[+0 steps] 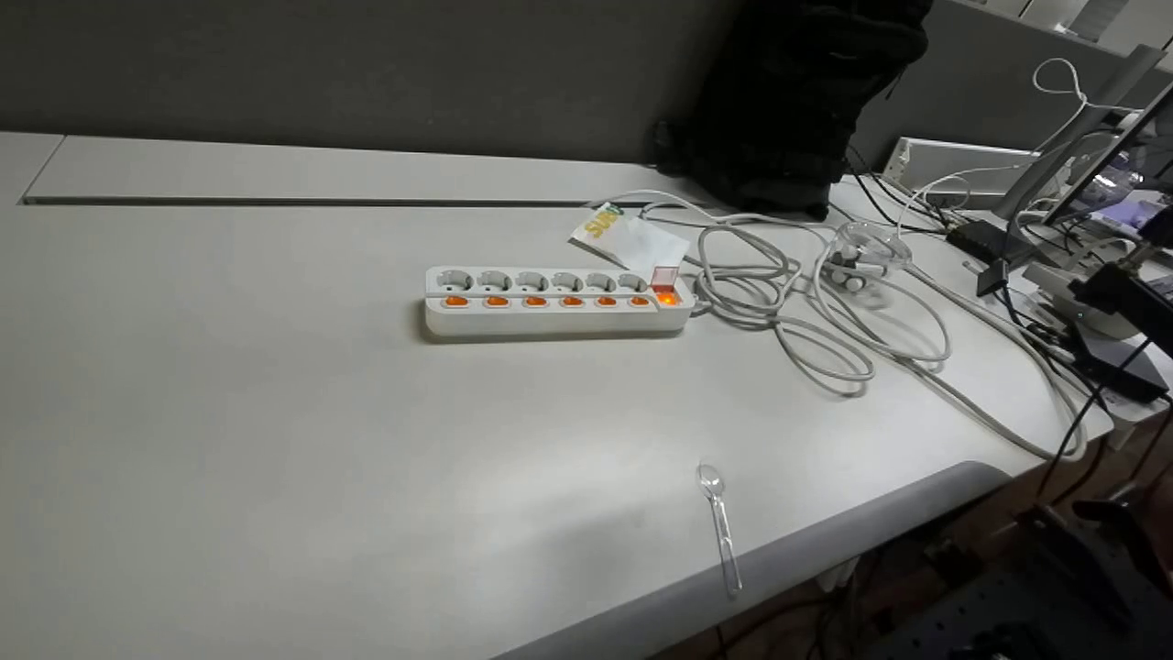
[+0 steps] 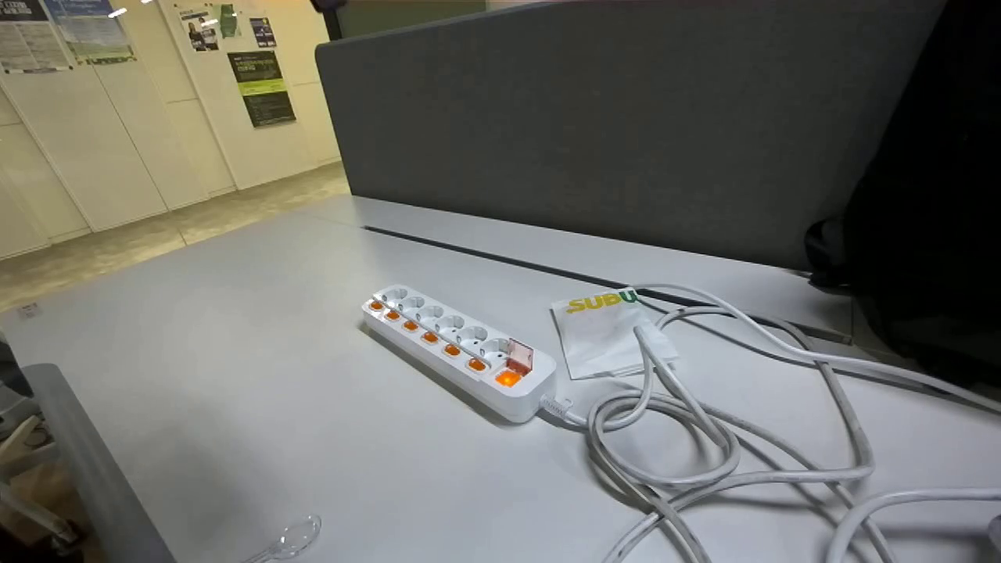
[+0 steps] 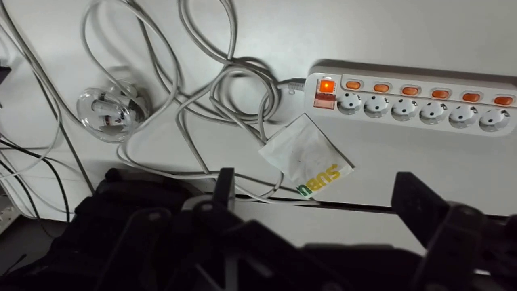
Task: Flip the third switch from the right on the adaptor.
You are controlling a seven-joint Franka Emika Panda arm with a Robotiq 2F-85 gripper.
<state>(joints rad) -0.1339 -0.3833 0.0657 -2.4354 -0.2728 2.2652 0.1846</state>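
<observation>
Evidently stood at approach, with empty tool [image 3: 317, 184] spread, apart from adaptor [image 1: 555, 316] on table [image 1: 275, 412]. Probably called next for aligning over third switch [image 1: 572, 301] from corded end, lit master switch [image 1: 668, 299] uncounted, then pressing.

The fingers [image 3: 418, 205] are black, flat-tipped and round-jointed.

Ext. views angled down at desk [image 1: 257, 440]; wrist view ~overhead; all incl. adaptor [image 1: 559, 321]

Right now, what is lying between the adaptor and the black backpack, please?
A white paper packet and pale cables lie between the adaptor and the black backpack; this shows in both exterior views.
</observation>
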